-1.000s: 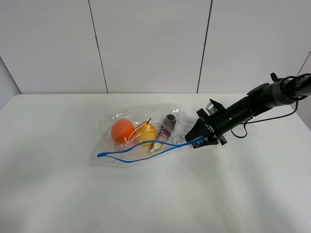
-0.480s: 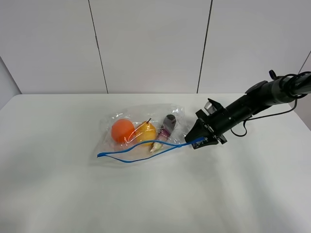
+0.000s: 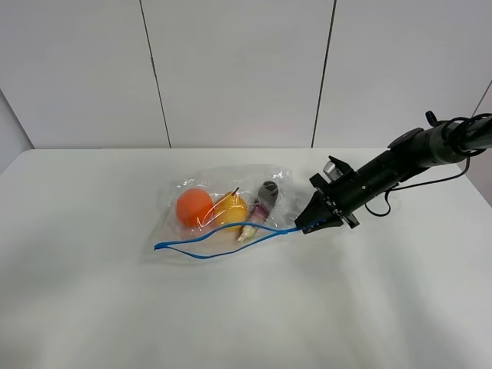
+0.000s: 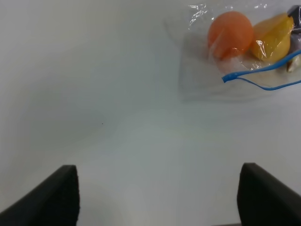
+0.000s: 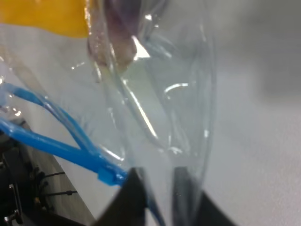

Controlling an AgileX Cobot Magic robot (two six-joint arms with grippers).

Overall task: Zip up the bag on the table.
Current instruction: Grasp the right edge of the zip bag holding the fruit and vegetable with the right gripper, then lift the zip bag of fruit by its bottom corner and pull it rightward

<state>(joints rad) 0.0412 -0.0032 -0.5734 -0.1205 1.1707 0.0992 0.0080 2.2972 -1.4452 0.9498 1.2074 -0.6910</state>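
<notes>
Bag [image 3: 223,211] lies at middle of table [image 3: 92,307], blue seal strip [image 3: 231,244] gaping. Right gripper [image 3: 307,224] clenched on strip's near end: pinch firm, slide straight along strip. Left gripper [image 4: 157,174] spread wide, empty, well apart; should pin far corner first.

Right arm [image 3: 415,157]: black, tubular, thin black cables [image 3: 460,123] looping at 3 o'clock, silver knob [image 3: 334,166] by wrist. Right gripper [image 3: 304,227]: black, tapered. Left gripper [image 4: 158,179]: fingers [image 4: 59,197] matte black, blocky.

A lab: white table [image 3: 77,307], plain panelled walls [image 3: 231,69].
</notes>
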